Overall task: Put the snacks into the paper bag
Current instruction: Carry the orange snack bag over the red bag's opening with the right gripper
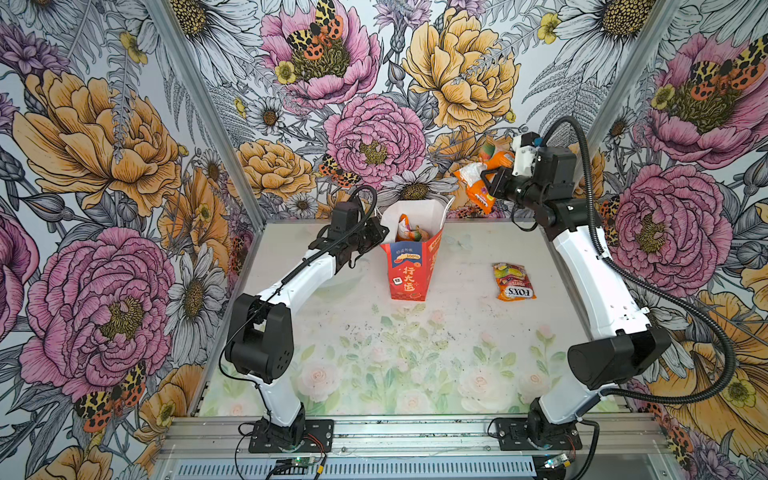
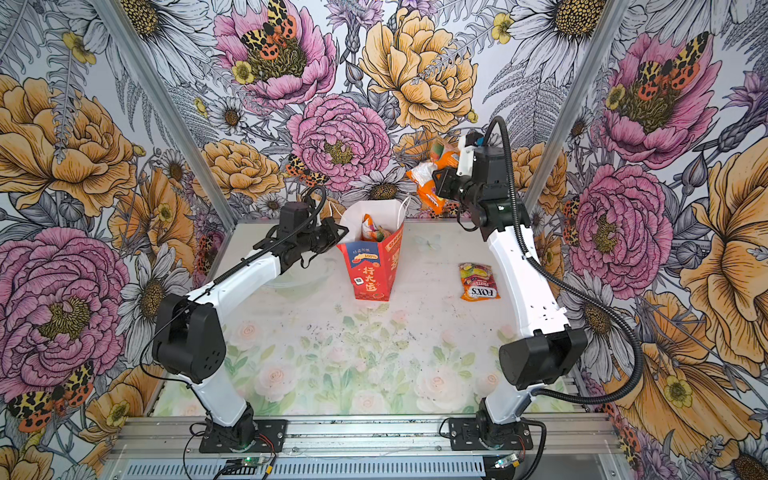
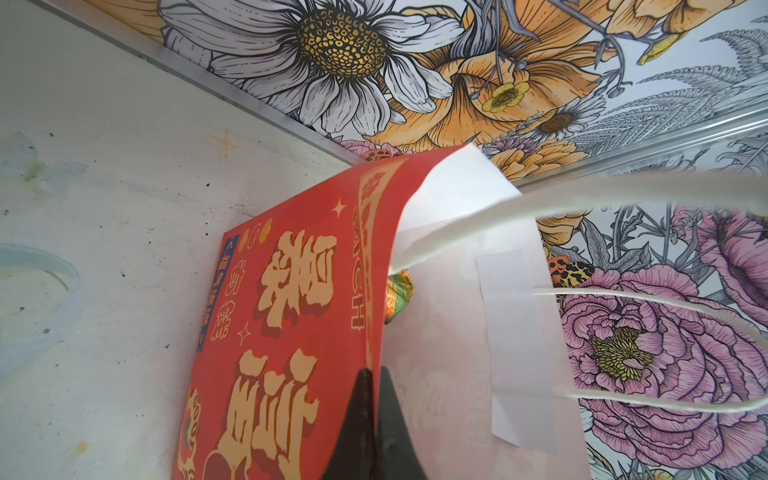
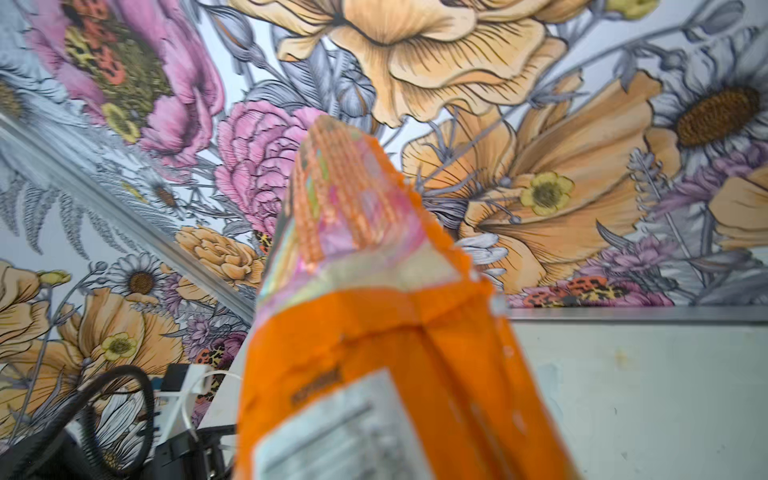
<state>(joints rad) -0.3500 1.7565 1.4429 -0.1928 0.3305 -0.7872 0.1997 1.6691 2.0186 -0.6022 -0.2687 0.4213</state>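
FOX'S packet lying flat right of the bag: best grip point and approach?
Likely straight down from above: the FOX'S packet lies flat on the table, no edge lifted. Pinch across its narrower width at mid-body, where the film looks puffed.

Lab robot cell: floral-papered walls (image 1: pixel 104 166), aluminium frame (image 1: pixel 203 104), bolted arms (image 1: pixel 303 278).

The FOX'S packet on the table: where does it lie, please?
In both top views the packet lies flat right of the bag, beside the right arm, touching neither.
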